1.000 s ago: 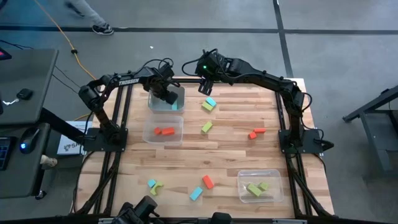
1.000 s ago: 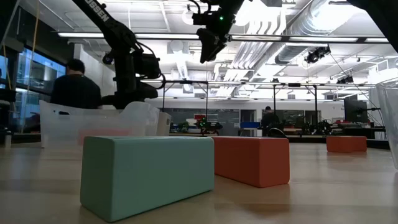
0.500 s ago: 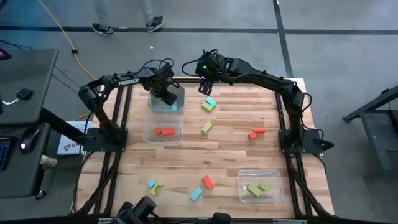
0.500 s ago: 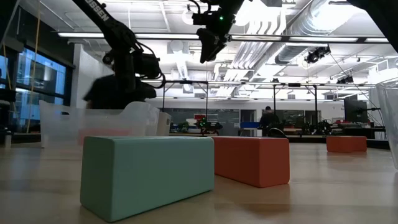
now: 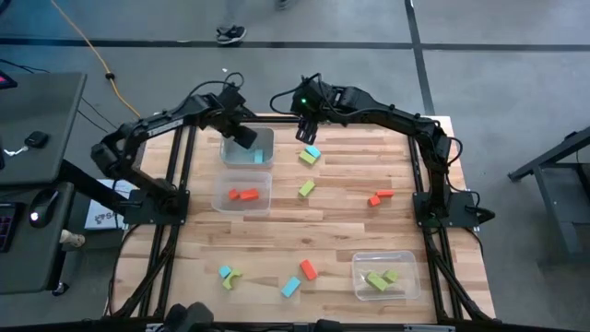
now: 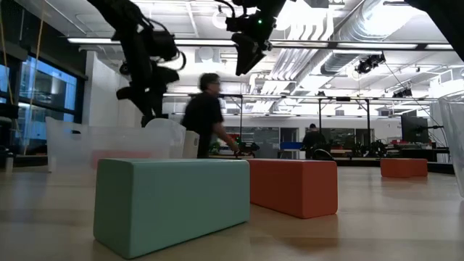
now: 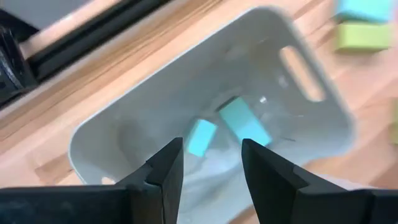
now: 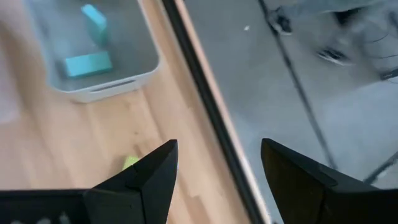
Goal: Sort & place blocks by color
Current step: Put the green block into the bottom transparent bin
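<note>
Both of my grippers sit over the far edge of the table. My left gripper [image 5: 243, 136] hangs above the far grey bin [image 5: 265, 138] with its fingers [image 7: 165, 171] parted and nothing between them; my right gripper [image 5: 305, 131] waits over the far table edge, just right of that bin, fingers spread wide and empty. Container contents, high view: the far grey bin holds two cyan blocks [image 7: 242, 123], lying close together on its floor. The middle clear bin [image 5: 218, 198], just nearer on the left side, holds two red-orange blocks [image 5: 243, 195]. The near-right clear bin [image 5: 410, 277] holds yellow-green blocks [image 5: 380, 279]. Loose on the table [image 5: 341, 221]: a cyan block [image 5: 312, 151] touching a green block [image 5: 307, 159] right of the far bin, another green block [image 5: 306, 188] near the centre, two red-orange pieces [image 5: 380, 196] toward the right, and a cyan, green, red and cyan group [image 5: 267, 275] along the near edge. White lettering on my left arm reads TROSSEN.
</note>
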Robot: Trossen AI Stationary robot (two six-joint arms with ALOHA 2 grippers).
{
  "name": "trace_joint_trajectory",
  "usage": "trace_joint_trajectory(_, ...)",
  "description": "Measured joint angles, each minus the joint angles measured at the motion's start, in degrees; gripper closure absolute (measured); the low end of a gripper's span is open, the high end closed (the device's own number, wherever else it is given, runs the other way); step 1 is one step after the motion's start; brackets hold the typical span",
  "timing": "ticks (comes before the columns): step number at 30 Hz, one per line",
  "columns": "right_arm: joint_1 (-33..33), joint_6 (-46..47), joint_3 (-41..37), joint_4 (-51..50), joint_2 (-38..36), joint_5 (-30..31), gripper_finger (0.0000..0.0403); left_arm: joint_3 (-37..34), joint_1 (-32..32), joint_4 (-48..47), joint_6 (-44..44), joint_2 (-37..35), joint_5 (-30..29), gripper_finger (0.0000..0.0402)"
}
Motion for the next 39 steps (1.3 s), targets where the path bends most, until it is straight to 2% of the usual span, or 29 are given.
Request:
trace_joint_trajectory(9, 0.3, 7.12, 0.0, -2.36, 0.0, -11.27, 0.0181, 0.02, 0.0, -0.13, -1.68, -9.73, 5.92, 0.0261)
trace_joint_trajectory(16, 2.31, 8.73, 0.0, -5.19, 0.0, -17.95, 0.0181, 0.02, -1.75, -0.05, -3.81, -14.73, 6.16, 0.0261)
trace_joint_trajectory(26, 8.54, 9.91, 0.0, -13.54, 0.0, -17.89, 0.0168, 0.04, -5.6, 0.11, -2.95, -15.38, 6.08, 0.0261)
trace_joint_trajectory(29, 10.7, 7.12, 0.0, -14.44, 0.0, -17.27, 0.0164, 0.04, -6.67, 0.1, -2.93, -15.36, 6.07, 0.0261)
trace_joint_trajectory(32, 11.91, 4.25, -0.27, -14.41, 0.09, -20.44, 0.0164, 0.04, -7.4, 0.06, -2.93, -15.36, 6.04, 0.0261)
trace_joint_trajectory(39, 12.93, -0.37, -7.97, -13.2, 0.31, -19.71, 0.0164, 0.04, -9.92, -0.82, -3.04, -15.36, 5.96, 0.0261)
